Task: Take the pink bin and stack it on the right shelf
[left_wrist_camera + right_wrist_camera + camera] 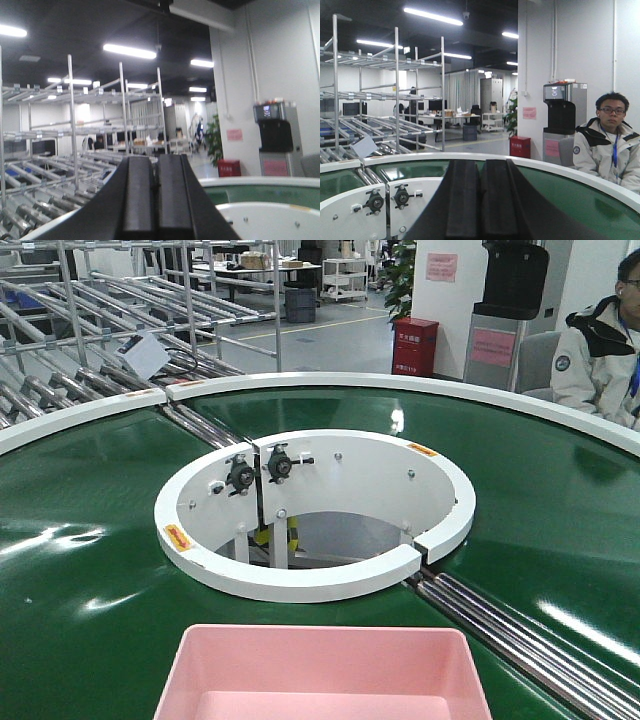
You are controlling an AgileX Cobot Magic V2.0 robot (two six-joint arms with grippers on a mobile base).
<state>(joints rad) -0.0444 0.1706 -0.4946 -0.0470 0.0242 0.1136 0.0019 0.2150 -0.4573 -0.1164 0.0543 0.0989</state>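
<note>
The pink bin (322, 672) lies on the green conveyor belt (90, 570) at the bottom middle of the front view, its near part cut off by the frame edge. It looks empty. My left gripper (155, 165) is shut with nothing between its black pads and points level toward the racks, above the belt. My right gripper (480, 167) is also shut and empty, pointing across the belt's white inner ring (350, 205). Neither gripper shows in the front view. The right shelf is out of view.
The belt curves around a white ring-shaped opening (315, 510) with bolts and black knobs. Steel rollers (530, 640) cross the belt at right. Metal roller racks (100, 330) stand at far left. A seated person (605, 350) is at far right beside a red box (414, 346).
</note>
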